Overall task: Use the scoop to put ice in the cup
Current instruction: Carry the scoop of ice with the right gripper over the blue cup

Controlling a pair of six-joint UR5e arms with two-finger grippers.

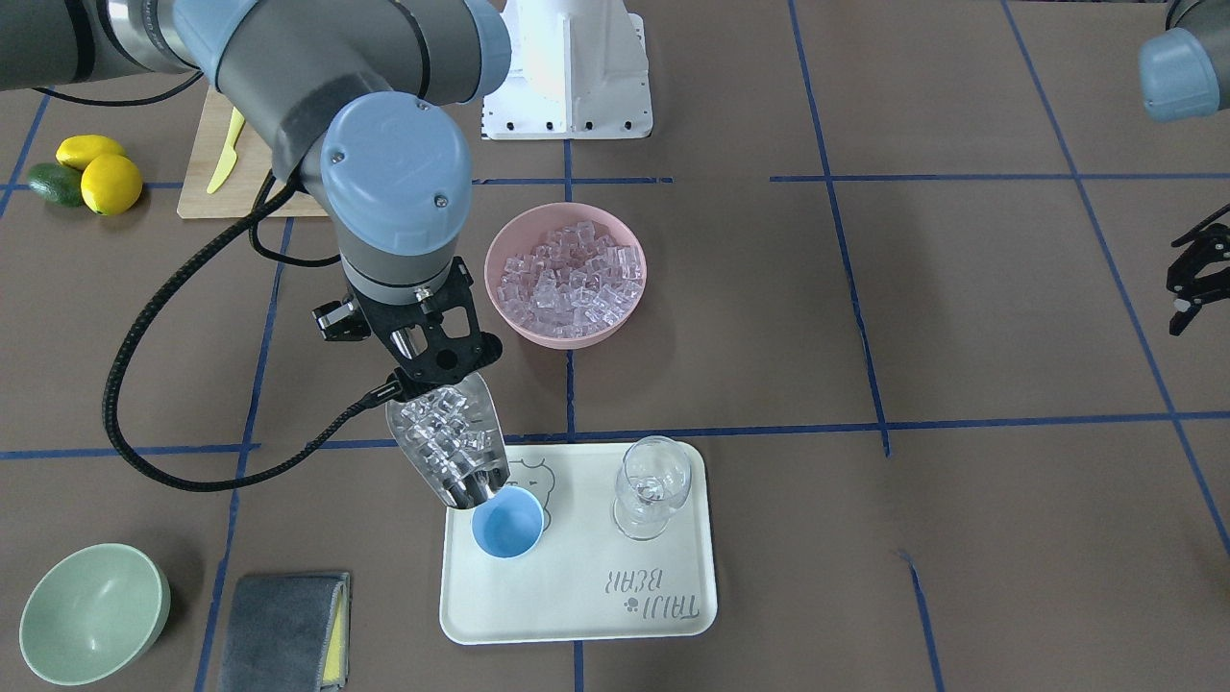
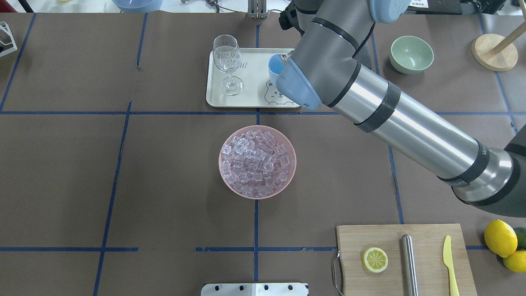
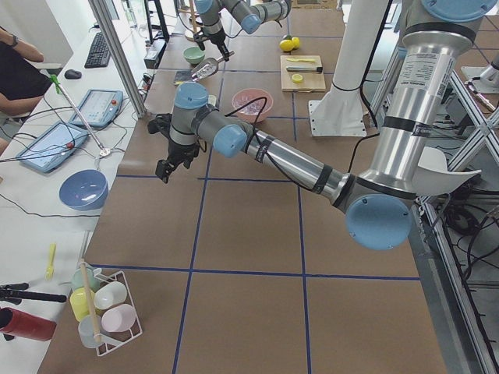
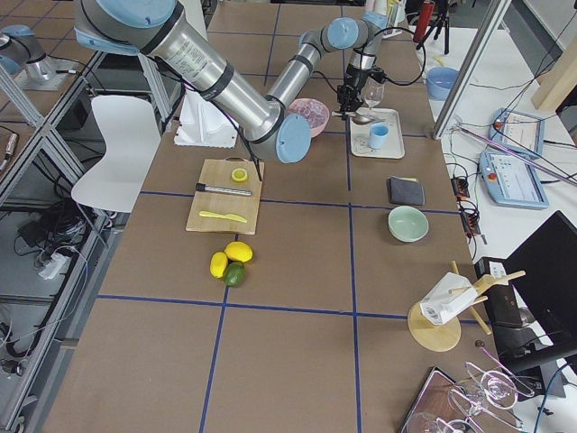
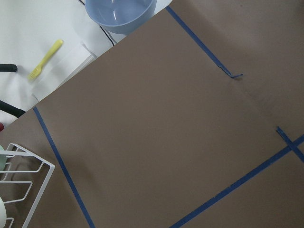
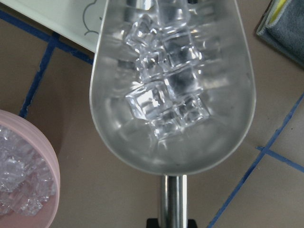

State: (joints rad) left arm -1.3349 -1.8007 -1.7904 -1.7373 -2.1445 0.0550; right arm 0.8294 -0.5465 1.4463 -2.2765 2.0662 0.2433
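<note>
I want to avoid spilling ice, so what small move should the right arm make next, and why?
Probably tip the scoop a little steeper. Its front lip hangs over the rim of the cup, but the ice lies in its trough, so more tilt should slide it in.

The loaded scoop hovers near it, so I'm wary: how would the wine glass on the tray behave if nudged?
Probably tips easily: the wine glass stands tall on a thin stem and small foot. Likely fragile, being thin clear glass. It might also slide, since the tray looks smooth.
</note>
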